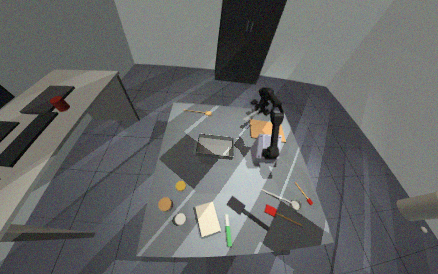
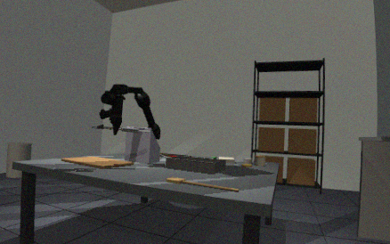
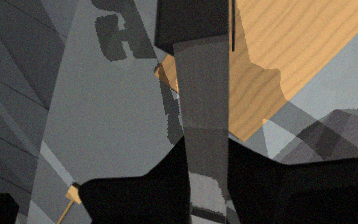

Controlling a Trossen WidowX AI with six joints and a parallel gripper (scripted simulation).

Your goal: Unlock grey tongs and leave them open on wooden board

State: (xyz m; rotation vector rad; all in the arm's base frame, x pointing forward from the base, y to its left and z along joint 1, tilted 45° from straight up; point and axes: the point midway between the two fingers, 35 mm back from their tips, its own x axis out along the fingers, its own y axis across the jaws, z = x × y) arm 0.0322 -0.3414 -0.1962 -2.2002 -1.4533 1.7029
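The grey tongs (image 2: 101, 127) (image 3: 205, 100) are held high above the table, roughly level in the exterior view. Their arms look closed together; the gravity lock cannot be made out. My gripper (image 2: 116, 130) (image 3: 200, 137) points down and is shut on the tongs, across their middle part. The wooden board (image 1: 259, 129) (image 2: 89, 161) (image 3: 300, 40) lies flat on the table below, and to the right of the tongs in the wrist view. The roasting tin (image 1: 199, 144) (image 2: 196, 165) stands on the table, with no tongs across it.
A pale lilac block (image 1: 261, 146) (image 2: 135, 149) stands under the arm's base, beside the board. A wooden utensil (image 1: 208, 113) (image 2: 175, 180) (image 3: 73, 194) lies near the table edge. A black spatula (image 1: 236, 204), a green-handled knife (image 1: 228, 235) and several other utensils lie on the table's far side from the board.
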